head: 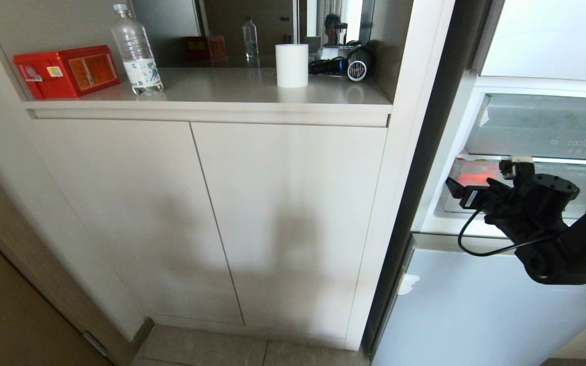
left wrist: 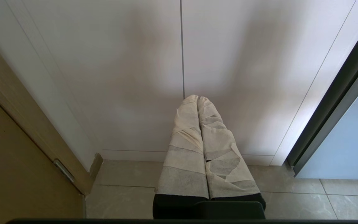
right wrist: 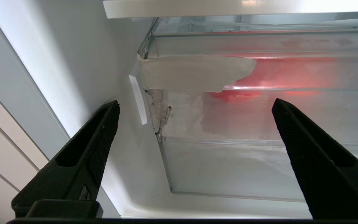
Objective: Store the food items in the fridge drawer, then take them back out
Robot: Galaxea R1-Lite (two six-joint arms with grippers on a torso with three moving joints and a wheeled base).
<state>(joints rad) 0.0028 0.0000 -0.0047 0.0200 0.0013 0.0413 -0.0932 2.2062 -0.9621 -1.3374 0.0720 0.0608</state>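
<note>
The fridge drawer (right wrist: 244, 161) is clear frosted plastic with a scrap of white tape (right wrist: 194, 73) on its front lip. It sits low in the open fridge at the right of the head view. One bright red food item (right wrist: 291, 71) shows only as a blurred red patch behind the drawer's front wall. My right gripper (right wrist: 195, 102) is open just in front of the drawer's left corner, fingers wide apart with nothing between them. In the head view it (head: 476, 184) hangs before the red glow. My left gripper (left wrist: 197, 98) is parked low and shut, its taped fingers pointing at the cabinet doors.
A clear bin marked coolBox (head: 547, 127) sits above the drawer, and a pale blue lower door (head: 476, 305) is below it. Left of the fridge are white cabinet doors (head: 211, 213). The counter above holds a red box (head: 66, 71), water bottle (head: 136, 51), white roll (head: 292, 65) and hair dryer (head: 346, 65).
</note>
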